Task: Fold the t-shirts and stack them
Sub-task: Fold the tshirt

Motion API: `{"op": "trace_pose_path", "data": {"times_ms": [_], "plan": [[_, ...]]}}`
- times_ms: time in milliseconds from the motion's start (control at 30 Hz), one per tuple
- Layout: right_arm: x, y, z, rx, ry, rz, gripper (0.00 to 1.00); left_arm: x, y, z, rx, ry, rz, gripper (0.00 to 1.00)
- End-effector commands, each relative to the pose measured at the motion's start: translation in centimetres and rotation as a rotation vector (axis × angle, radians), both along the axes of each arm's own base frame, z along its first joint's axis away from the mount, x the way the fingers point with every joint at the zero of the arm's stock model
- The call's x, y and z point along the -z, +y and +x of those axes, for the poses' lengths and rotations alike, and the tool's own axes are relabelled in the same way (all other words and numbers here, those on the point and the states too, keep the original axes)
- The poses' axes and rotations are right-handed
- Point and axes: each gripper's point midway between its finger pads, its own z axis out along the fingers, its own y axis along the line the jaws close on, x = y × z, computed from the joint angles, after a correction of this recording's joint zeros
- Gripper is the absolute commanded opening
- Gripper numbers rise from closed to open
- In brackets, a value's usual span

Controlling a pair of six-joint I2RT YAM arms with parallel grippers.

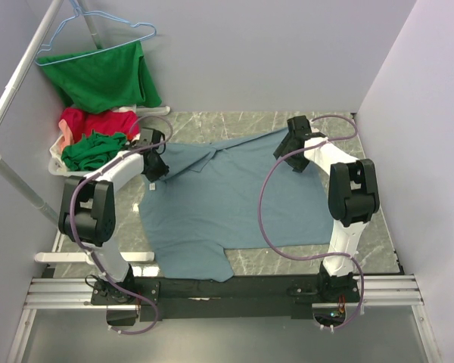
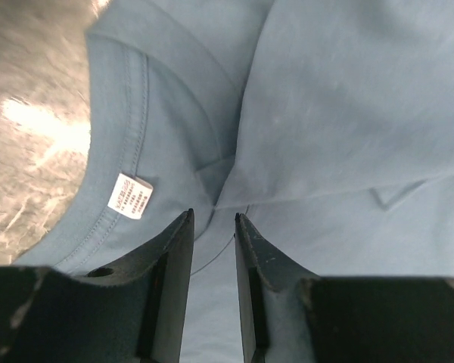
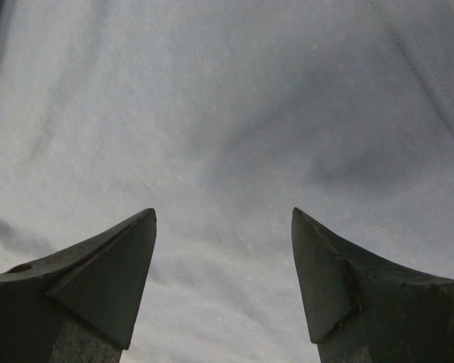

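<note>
T-shirt [image 1: 234, 204] lies spread beneath left gripper [image 2: 213, 219] and right gripper [image 3: 223, 219].

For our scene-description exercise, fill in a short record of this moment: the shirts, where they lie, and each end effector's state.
on table: grey-blue t-shirt, spread out, unfolded
left end effector: over the collar, jaws narrowly apart
right end effector: over the shirt, jaws wide open
basket: red t-shirt, green t-shirt
hanger: second green t-shirt
</note>
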Motion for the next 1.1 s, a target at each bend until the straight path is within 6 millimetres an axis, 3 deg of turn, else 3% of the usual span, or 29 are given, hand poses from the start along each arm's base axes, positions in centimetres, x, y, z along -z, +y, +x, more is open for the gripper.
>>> {"op": "trace_pose_path", "data": {"times_ms": [0, 200, 367, 700, 1067], "plan": [[-2.2, 0.2, 0.4, -0.007, -0.054, -0.011, 0.78, -0.3, -1.4, 0.6, 0.097, -0.050, -0.023, 0.34], [-2.0, 0.3, 0.3, -0.008, -0.048, -0.014, 0.79, 1.3, -1.3, -0.1, 0.124, -0.034, 0.001, 0.34], [-2.1, 0.4, 0.5, -0.013, -0.048, -0.019, 0.78, 2.8, -0.7, 0.7, 0.123, -0.011, 0.055, 0.34], [-2.3, 0.3, 0.6, -0.014, -0.051, -0.026, 0.78, 2.2, 0.2, 3.1, 0.121, -0.050, 0.132, 0.33], [-2.0, 0.2, 0.6, -0.015, -0.044, -0.031, 0.79, 2.5, 0.4, 3.7, 0.133, -0.066, 0.156, 0.33]]}}
